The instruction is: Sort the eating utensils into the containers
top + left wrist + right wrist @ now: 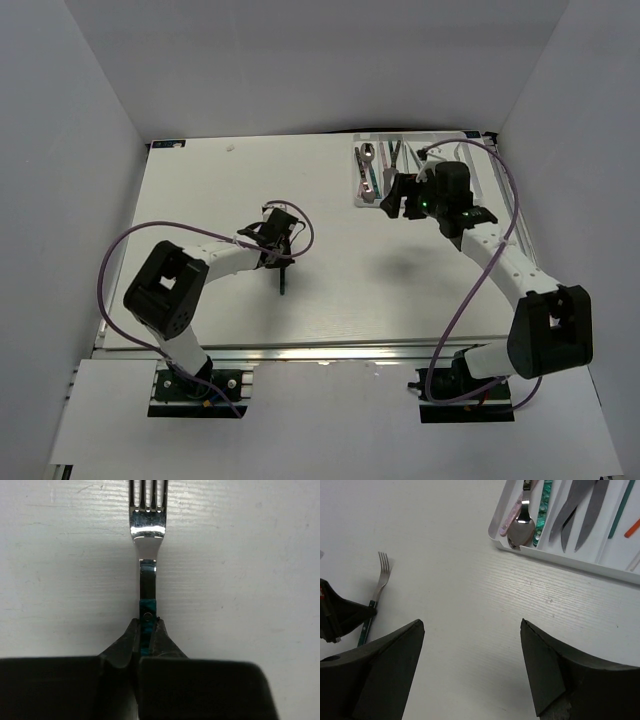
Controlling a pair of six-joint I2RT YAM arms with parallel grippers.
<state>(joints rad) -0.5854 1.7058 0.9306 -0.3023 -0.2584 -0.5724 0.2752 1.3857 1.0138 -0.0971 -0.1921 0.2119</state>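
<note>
While the left gripper pinches the teal handle of a fork just below the metal neck, its fingers pressed tight on it, the tines point away from the wrist over the white table. Whether the fork rests on the surface or sits just above it I cannot tell. From above, this fork is mid-table, well apart from the tray at the far right corner. The right gripper hovers over bare table just beside the tray's near edge, its fingers spread wide and holding nothing. One end slot of the tray holds a spoon with a pink and a teal handle; the next holds knives; beyond lie thin teal and orange chopsticks.
</note>
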